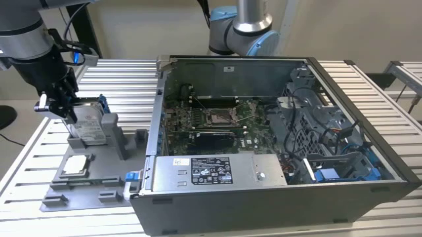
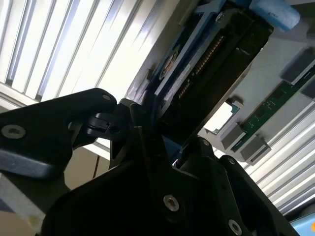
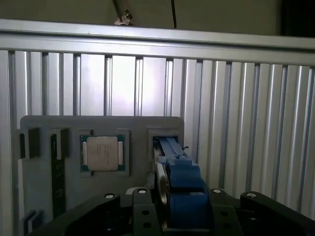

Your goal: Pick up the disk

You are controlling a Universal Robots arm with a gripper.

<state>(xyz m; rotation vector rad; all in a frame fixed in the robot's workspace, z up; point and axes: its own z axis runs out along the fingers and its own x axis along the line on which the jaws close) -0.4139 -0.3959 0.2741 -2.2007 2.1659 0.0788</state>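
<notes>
The step in hand is the grasp. The end effector (image 1: pixel 69 111) is pinching the disk (image 1: pixel 91 127) near its upper edge. In the first wrist view the black fingers (image 3: pixel 140 211) sit tight against either side of the disk's blue frame (image 3: pixel 178 172).

The disk stands on edge in the upright holder (image 1: pixel 113 129) of a grey tray (image 1: pixel 99 185). The tray lies on the slatted surface (image 1: pixel 118 79), by the edge at the exterior view's left. The disk's lower part looks seated between the holder's walls, so I judge it gripped but not yet lifted clear.

Freeing it calls for a straight pull along those walls with the pinch kept firm. A tilt could bind the frame in the slot.

Above the holder the room is open. On the exterior view's right the open computer case (image 1: pixel 264 207) stands just beside the tray, and its wall is the closest edge to mind. A small square chip (image 1: pixel 76 164) lies in its own pocket nearer the surface's front edge, apart from the holder.
</notes>
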